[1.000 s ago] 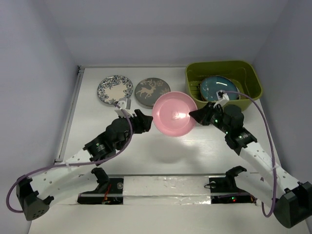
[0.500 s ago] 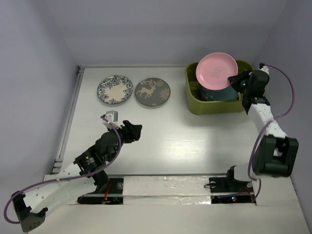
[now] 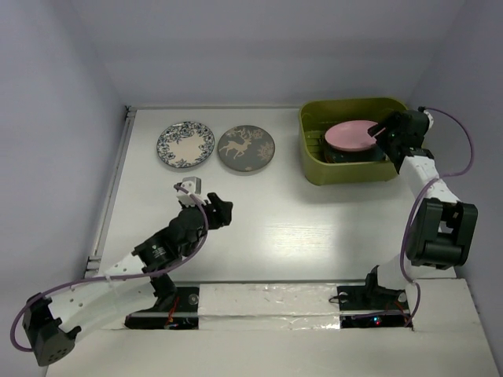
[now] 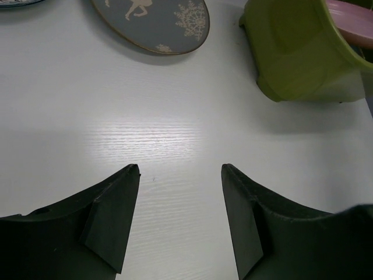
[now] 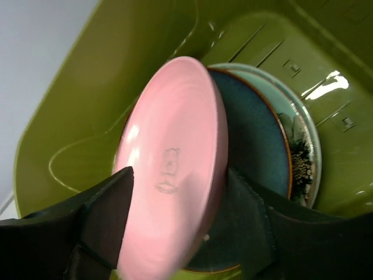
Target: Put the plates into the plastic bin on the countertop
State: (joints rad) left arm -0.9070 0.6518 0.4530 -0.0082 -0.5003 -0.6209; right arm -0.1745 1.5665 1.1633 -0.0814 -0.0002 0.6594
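Note:
The pink plate [image 3: 350, 135] [image 5: 169, 192] leans tilted inside the olive-green plastic bin [image 3: 346, 171] [image 5: 87, 116], over a dark teal plate [image 5: 256, 146] and a floral plate [image 5: 303, 146] beneath. My right gripper [image 3: 385, 129] [image 5: 181, 171] hovers at the bin's right side, open, with the pink plate's edge loose between its spread fingers. The blue-white floral plate [image 3: 185, 144] and the grey deer plate [image 3: 246, 148] [image 4: 154, 20] lie on the countertop [image 3: 314, 228]. My left gripper [image 3: 222, 210] [image 4: 179, 167] is open and empty over bare countertop.
Pale lilac walls enclose the countertop on the left, back and right. The bin [image 4: 297, 52] sits in the back right corner, close to the right wall. A taped strip with the arm bases runs along the near edge.
The right arm carried the pink plate from mid-table to the bin, lowered it onto the stack and opened its jaws. The left arm drew back slightly toward the near left.

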